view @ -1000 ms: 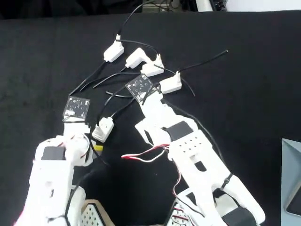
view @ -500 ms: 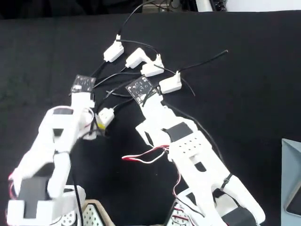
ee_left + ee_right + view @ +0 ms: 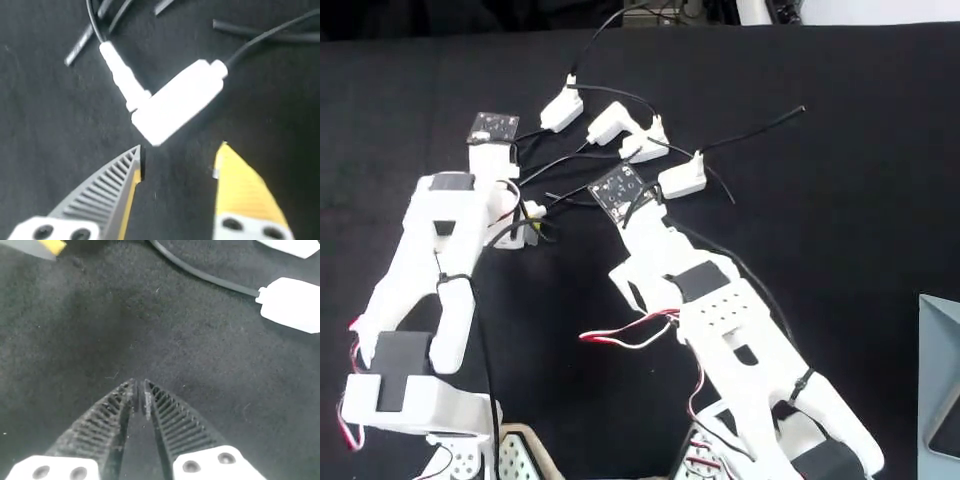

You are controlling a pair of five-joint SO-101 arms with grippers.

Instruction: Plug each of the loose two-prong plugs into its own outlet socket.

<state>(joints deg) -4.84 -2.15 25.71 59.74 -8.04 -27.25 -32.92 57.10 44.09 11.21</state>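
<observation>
A white two-prong plug [image 3: 177, 102] with a black cord lies on the black cloth just beyond my left gripper [image 3: 180, 150], which is open, one grey ribbed finger and one yellow finger on either side of the plug's near end. In the high view the left arm [image 3: 450, 215] stretches toward the tangle of cords. Four more white plugs [image 3: 561, 108] or sockets lie farther back. My right gripper [image 3: 139, 390] is shut on nothing, low over bare cloth, with one of those four off to its side.
Black cords [image 3: 570, 165] cross between the plugs and both arms. The right arm [image 3: 720, 310] lies diagonally across the middle. A grey box [image 3: 940, 380] stands at the right edge. The cloth to the far left and far right is open.
The left arm has swung out from near its base toward the plug cluster. The nearest plug has shifted the same way. The right arm has kept still.
</observation>
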